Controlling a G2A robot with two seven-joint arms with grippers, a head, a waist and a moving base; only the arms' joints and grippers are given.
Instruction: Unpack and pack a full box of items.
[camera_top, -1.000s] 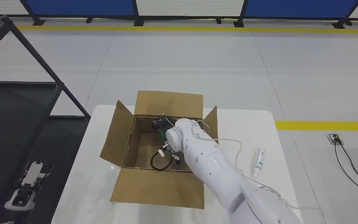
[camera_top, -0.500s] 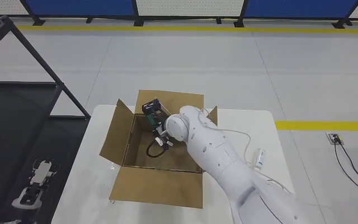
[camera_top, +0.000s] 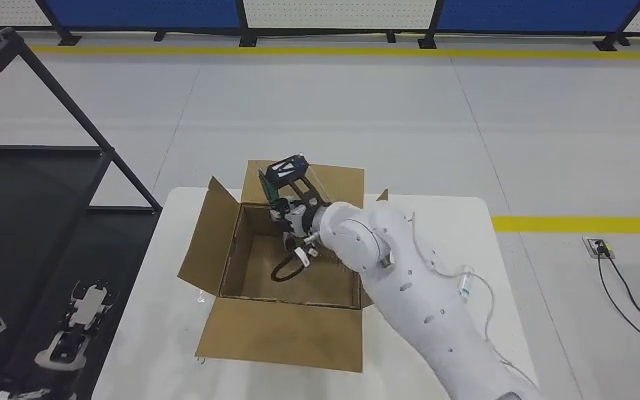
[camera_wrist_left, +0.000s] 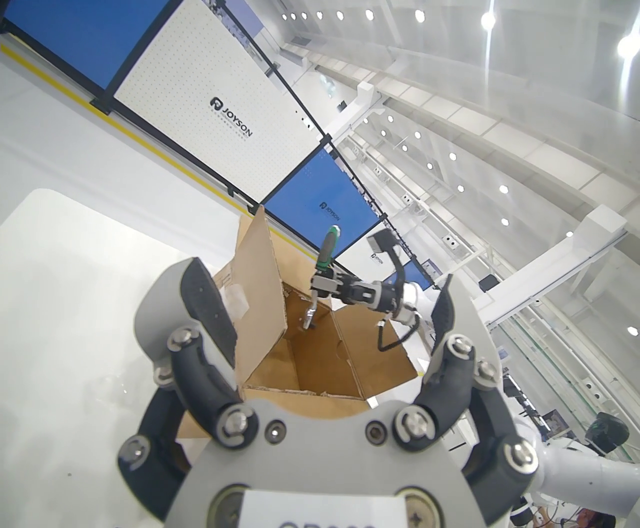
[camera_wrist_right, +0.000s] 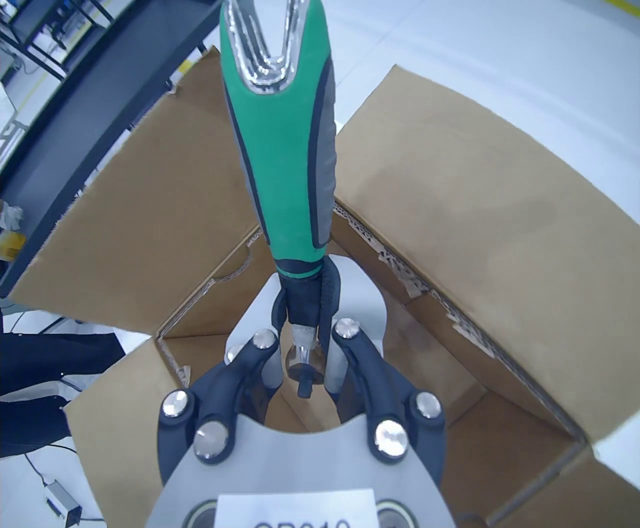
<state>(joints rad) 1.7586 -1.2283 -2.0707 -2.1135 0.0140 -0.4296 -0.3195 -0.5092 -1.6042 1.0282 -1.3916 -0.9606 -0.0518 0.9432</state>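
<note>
An open cardboard box stands on the white table. My right gripper hangs above the box's far side, shut on a green-handled tool. In the right wrist view the gripper clamps the tool's dark neck, and the green and grey handle points away over the box's flaps. From the left wrist view the tool stands upright above the box. My left gripper is open and holds nothing, its dark pads wide apart. It hangs off the table's left side.
A white tube lies on the table to the right of the box. A black metal frame stands to the left of the table. The box's four flaps are folded outward.
My right gripper has risen out of the box with the tool, moving toward the box's far left corner. My left gripper has drifted slightly beside the table.
</note>
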